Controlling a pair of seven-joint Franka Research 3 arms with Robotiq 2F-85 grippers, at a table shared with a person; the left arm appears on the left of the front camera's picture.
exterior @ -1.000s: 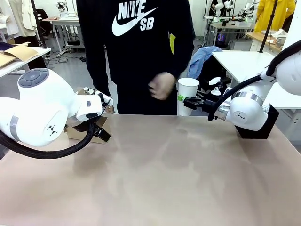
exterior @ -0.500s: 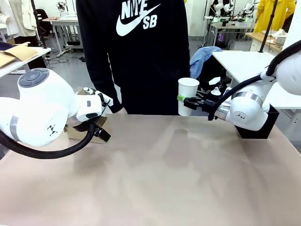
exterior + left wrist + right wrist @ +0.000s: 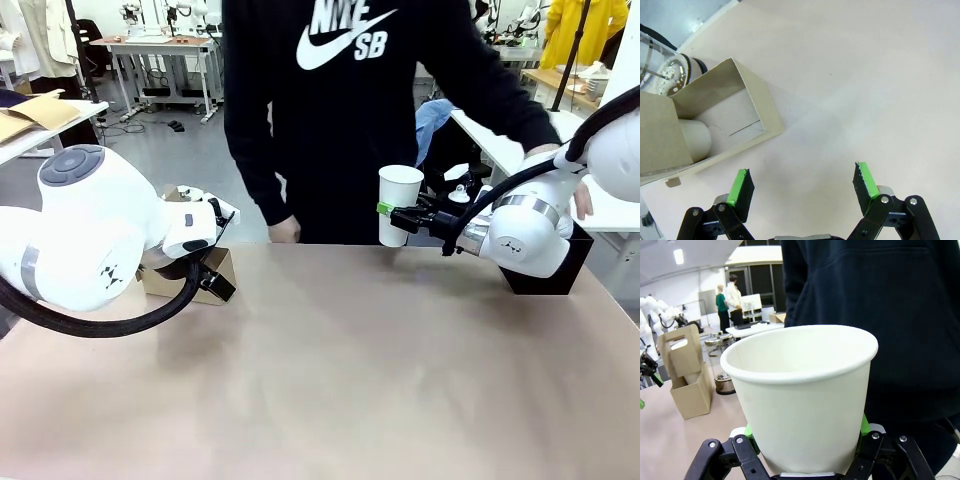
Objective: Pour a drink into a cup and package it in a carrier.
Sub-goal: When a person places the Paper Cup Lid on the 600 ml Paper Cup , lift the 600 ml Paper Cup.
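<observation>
Front view first: grips the cup point(image 3: 400, 190) in the right tool point(image 3: 392, 212) and holds it upright, clear of the surface, over the far edge of the bench point(image 3: 330, 380), right of the middle and just in front of the person's torso. Looks to be at the presenting step, with the pouring already done: shows a lidless cup in the right wrist view, with no liquid visible past the rim. Presses the green pads point(image 3: 864, 424) against the lower wall of the cup from both sides, narrowed to the cup's width, touching nothing else. Hangs the left tool point(image 3: 802, 182) wide open above bare bench just beside the carrier point(image 3: 730, 115), holding nothing. Places the carrier near the far left corner of the bench, with the glass press jug point(image 3: 657, 65) close behind it towards the far edge; cannot tell how full. Shows something pale and round in one carrier slot, too cropped to name. Rests one hand point(image 3: 285, 230) of the person at the far edge. Calls next, as a judgement, for holding the cup still while the person puts a lid on it, without crushing the thin paper wall, then lowering the filled cup straight into a free slot.
</observation>
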